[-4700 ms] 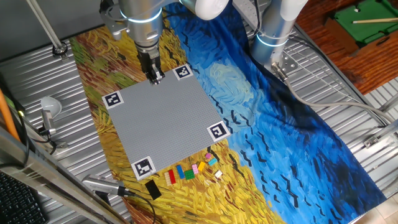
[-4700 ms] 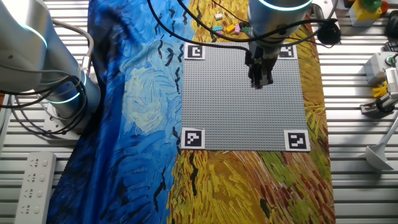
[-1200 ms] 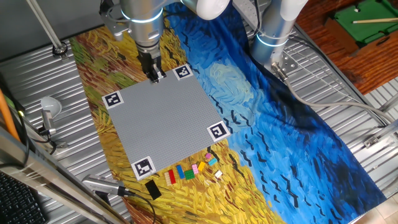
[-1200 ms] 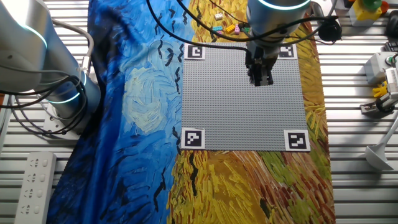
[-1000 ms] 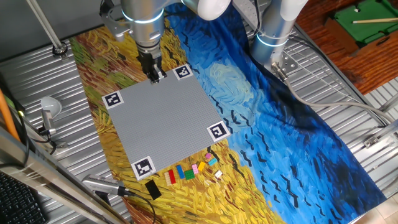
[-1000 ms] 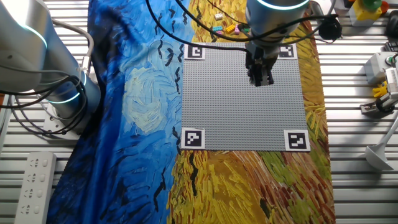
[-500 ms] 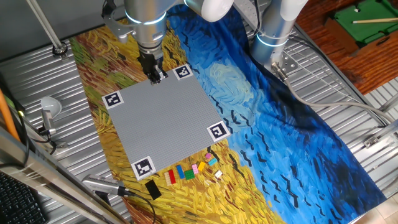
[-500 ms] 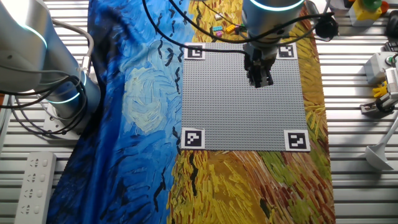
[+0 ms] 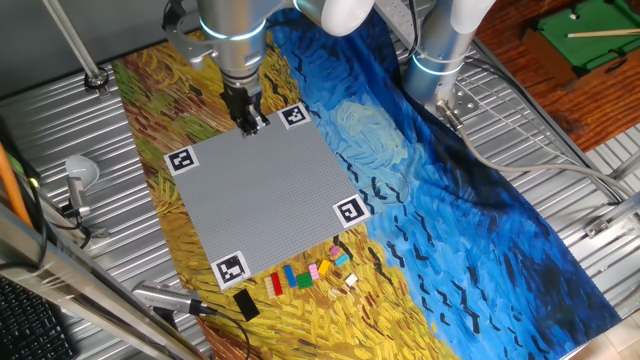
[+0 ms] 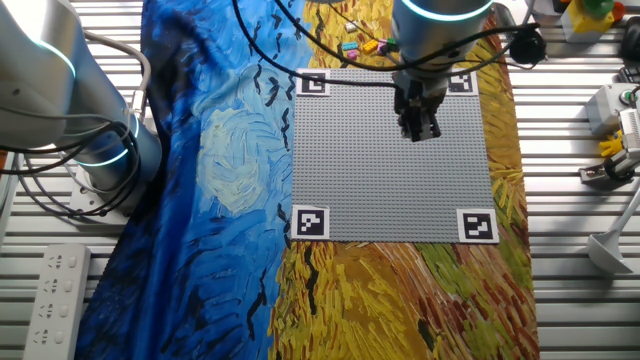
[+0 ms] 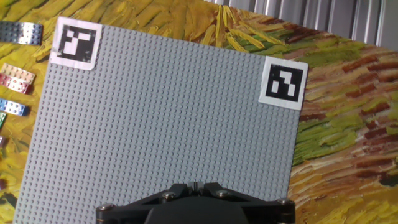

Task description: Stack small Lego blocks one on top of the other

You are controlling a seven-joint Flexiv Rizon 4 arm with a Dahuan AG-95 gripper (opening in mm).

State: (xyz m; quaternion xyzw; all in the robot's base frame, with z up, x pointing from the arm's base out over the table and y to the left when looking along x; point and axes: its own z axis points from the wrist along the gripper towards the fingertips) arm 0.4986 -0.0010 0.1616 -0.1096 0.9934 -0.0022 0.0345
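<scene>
Barely anything has shifted since the earlier frames: the gripper point(image 9: 249, 124) hangs over the same middle part of the grey baseplate point(image 9: 262, 200), the arm above it nudged only slightly, and no brick has been touched. From one fixed view, the small Lego blocks point(image 9: 308, 273) lie in a loose row on the painted cloth point(image 9: 420, 200) just past the near edge of the plate, with the flat black brick point(image 9: 245, 303) at the end of that row beside a corner marker point(image 9: 230, 268). So part of the plate lies between the pincer and its targets, and the coming reach, as I judge it, must cross it. From the other fixed view, the gripper point(image 10: 419, 127) points down over the plate and a few bricks point(image 10: 362, 46) show beyond it, partly hidden by the arm. From the hand view, 2 markers sit along the top and several bricks point(image 11: 15, 74) along the left border; the fingertips are out of frame. Whether the fingers are apart or together, I cannot tell; nothing appears held.
</scene>
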